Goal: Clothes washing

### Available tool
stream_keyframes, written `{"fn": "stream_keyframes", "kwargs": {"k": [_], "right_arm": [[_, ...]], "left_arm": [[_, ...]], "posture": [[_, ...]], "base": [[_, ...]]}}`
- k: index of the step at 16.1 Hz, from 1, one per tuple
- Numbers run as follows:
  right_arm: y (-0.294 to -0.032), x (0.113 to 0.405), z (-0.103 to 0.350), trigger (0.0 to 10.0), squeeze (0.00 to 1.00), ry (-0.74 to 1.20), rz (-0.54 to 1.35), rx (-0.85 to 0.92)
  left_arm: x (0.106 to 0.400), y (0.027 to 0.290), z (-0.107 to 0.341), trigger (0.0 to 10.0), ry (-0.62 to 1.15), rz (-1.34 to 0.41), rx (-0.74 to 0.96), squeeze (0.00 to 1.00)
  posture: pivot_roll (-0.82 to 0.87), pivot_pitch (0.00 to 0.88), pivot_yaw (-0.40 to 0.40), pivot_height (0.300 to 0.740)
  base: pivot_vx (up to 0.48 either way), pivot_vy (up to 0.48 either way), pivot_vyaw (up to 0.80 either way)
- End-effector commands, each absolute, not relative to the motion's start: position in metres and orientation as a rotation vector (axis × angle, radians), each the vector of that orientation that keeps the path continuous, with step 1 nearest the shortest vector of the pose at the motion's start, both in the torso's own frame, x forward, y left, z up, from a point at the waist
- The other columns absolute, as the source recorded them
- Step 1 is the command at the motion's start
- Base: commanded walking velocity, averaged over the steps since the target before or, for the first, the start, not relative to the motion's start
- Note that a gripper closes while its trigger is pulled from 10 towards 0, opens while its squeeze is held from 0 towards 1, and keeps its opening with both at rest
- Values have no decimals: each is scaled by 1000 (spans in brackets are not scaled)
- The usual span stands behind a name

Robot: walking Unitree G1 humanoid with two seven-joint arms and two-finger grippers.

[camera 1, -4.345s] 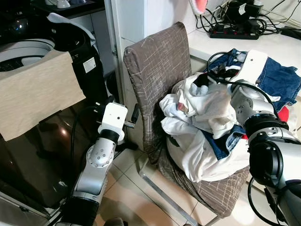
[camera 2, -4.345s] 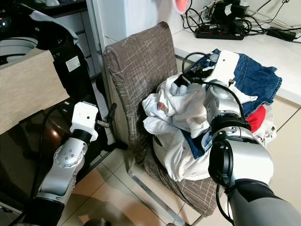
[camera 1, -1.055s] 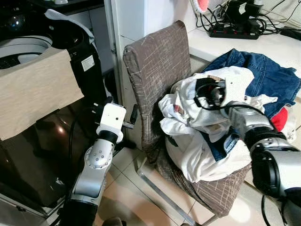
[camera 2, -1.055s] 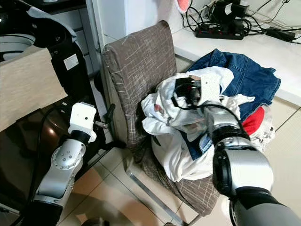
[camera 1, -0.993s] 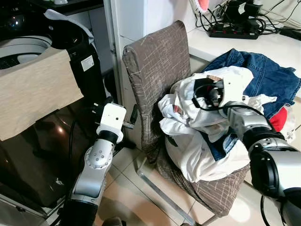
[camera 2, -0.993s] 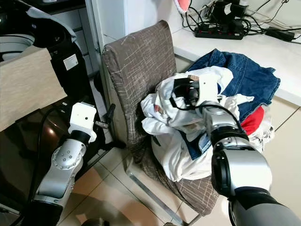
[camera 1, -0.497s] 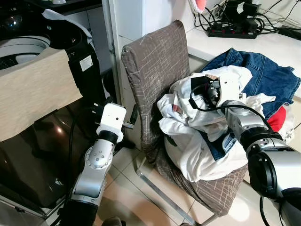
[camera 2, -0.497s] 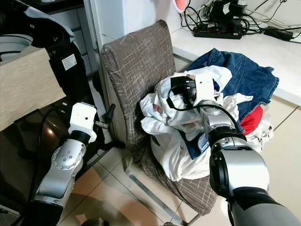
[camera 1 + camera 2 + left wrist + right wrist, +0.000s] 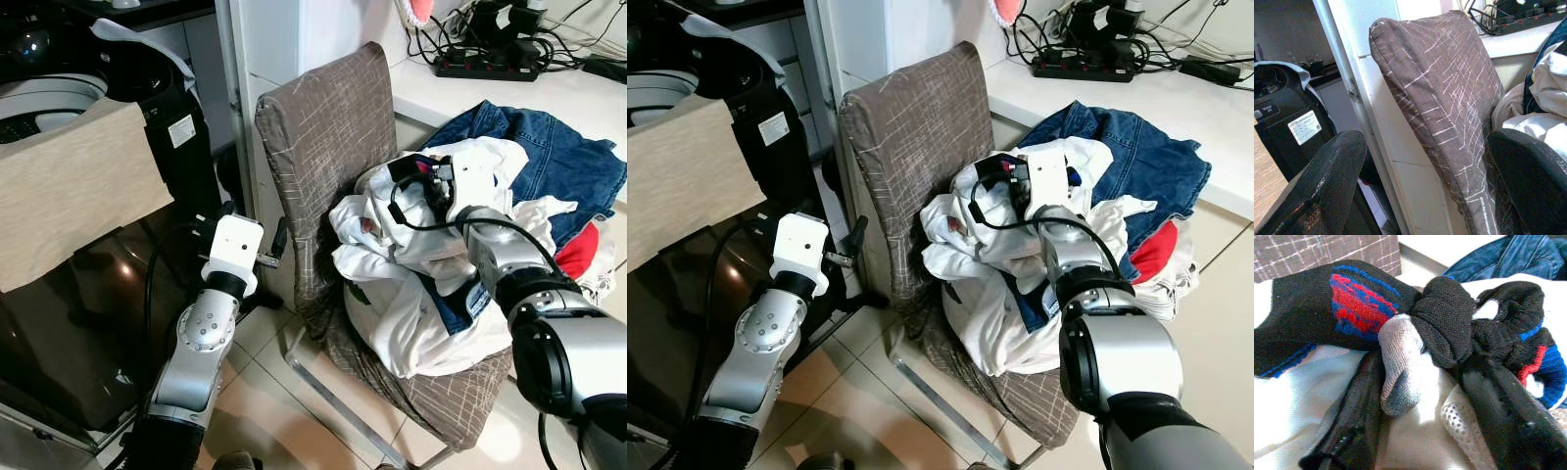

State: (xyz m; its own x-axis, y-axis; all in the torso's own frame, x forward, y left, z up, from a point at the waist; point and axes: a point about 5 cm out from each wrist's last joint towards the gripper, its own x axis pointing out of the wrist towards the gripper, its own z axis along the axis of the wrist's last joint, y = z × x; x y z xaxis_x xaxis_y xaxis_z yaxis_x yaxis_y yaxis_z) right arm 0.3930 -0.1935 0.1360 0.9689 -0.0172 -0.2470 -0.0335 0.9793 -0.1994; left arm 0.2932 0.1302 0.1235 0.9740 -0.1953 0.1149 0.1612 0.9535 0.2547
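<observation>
We note the right gripper (image 9: pixel 1420 396) clamped on bundled black socks (image 9: pixel 1444 323) atop the clothes pile (image 9: pixel 411 294) at the chair (image 9: pixel 323 147) back edge, while the left gripper (image 9: pixel 1425 196), fingers apart, lies nearer the washing machine (image 9: pixel 49 103).

Both arms are silver, with round jointed segments, white box-shaped wrist housings and looping black cables. Each claw (image 9: pixel 1425 196) has two long, textured black fingers (image 9: pixel 1359 428).

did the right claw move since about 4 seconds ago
Yes. The right claw has come away from the blue jeans toward the chair back, over the white clothes, and is now closed on black socks.
</observation>
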Motion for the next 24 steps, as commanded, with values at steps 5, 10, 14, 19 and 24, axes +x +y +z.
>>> {"fn": "stream_keyframes", "kwargs": {"k": [5,10,14,19,24], "right_arm": [[-183,407,183,0,0,27,26,-235],[-165,415,224,0,0,-138,95,-211],[-184,413,205,10000,1000,-44,-31,-176],[-195,413,202,10000,1000,13,-70,-113],[-191,415,207,10000,1000,11,-81,-1]], "left_arm": [[293,130,123,10000,-132,-183,245,0],[295,127,123,10000,-132,-184,237,0],[295,126,123,10000,-131,-182,233,0],[294,127,123,10000,-133,-182,236,0],[294,127,123,10000,-133,-180,234,0]], "posture": [[81,9,-36,732],[67,14,-40,732],[67,18,-41,732],[75,18,-40,732],[79,15,-43,732]], "base": [[0,0,0],[0,0,0],[0,0,0],[0,0,0],[0,0,0]]}}
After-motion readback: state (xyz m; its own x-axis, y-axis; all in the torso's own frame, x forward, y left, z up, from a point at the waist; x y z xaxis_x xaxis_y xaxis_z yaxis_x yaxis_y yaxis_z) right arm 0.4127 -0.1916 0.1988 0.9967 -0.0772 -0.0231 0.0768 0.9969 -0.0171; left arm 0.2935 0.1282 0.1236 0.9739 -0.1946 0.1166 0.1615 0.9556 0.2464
